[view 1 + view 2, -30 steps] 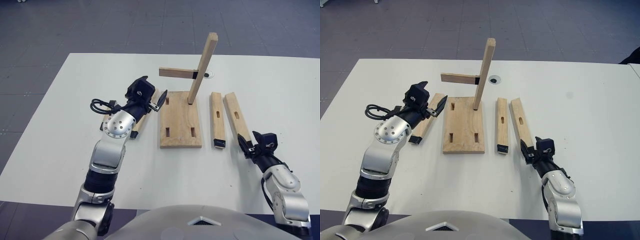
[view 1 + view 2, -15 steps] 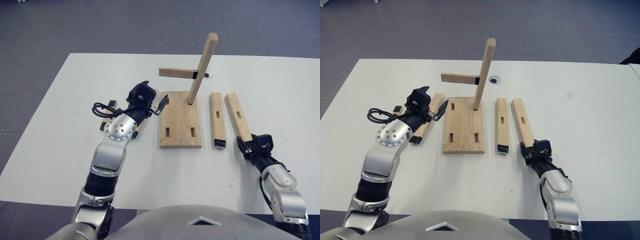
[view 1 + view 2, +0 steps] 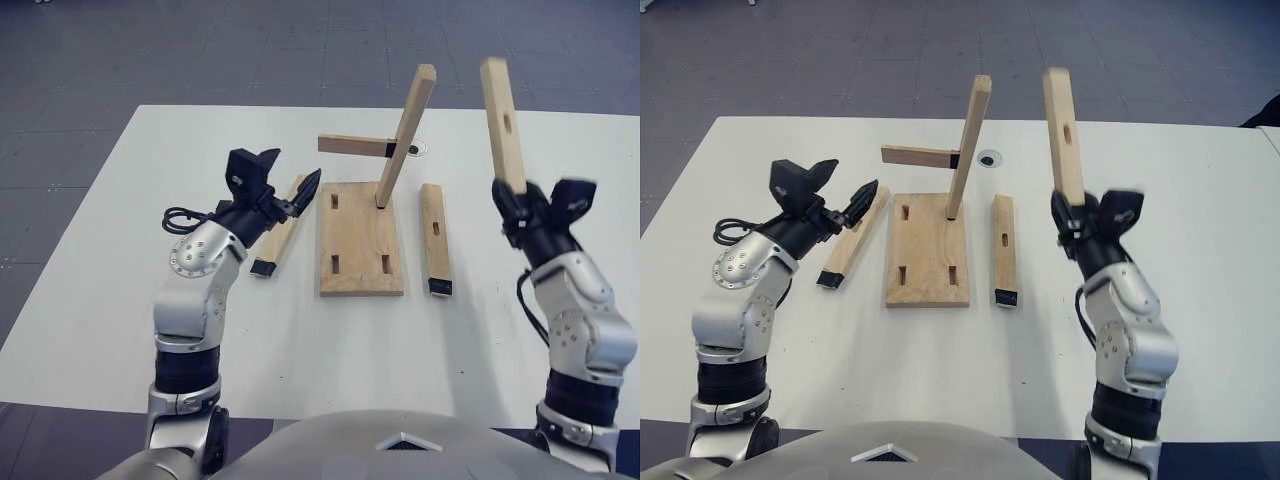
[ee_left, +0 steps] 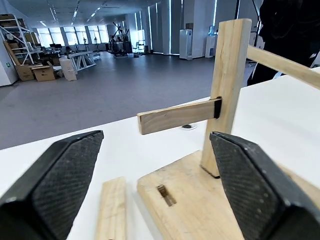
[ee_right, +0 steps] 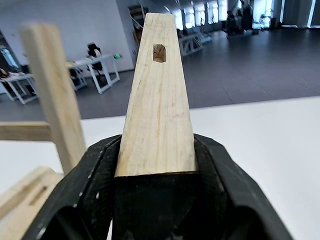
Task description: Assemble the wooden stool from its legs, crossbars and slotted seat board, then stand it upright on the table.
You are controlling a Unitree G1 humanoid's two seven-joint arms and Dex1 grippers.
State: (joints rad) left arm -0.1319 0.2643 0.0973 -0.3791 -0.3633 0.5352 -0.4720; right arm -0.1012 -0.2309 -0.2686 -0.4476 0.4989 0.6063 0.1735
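Note:
The slotted seat board (image 3: 360,240) lies flat at the table's middle. One leg (image 3: 405,135) stands tilted in its far right slot, with a crossbar (image 3: 352,146) sticking out to the left. A second leg (image 3: 433,235) lies just right of the board, and a third leg (image 3: 280,225) lies to its left. My right gripper (image 3: 515,205) is shut on a fourth leg (image 3: 502,125), held nearly level above the table's right side; the right wrist view shows that leg (image 5: 157,100) clamped between the fingers (image 5: 95,170). My left gripper (image 3: 293,170) hangs open above the left leg's far end.
The white table (image 3: 150,250) has free room at the front and on both sides. A small round grommet (image 3: 415,149) sits behind the standing leg. Dark floor lies beyond the far edge.
The right gripper closed on the far right leg and lifted it from the table, still nearly level. The left gripper rose a little and drew back to the left, still open.

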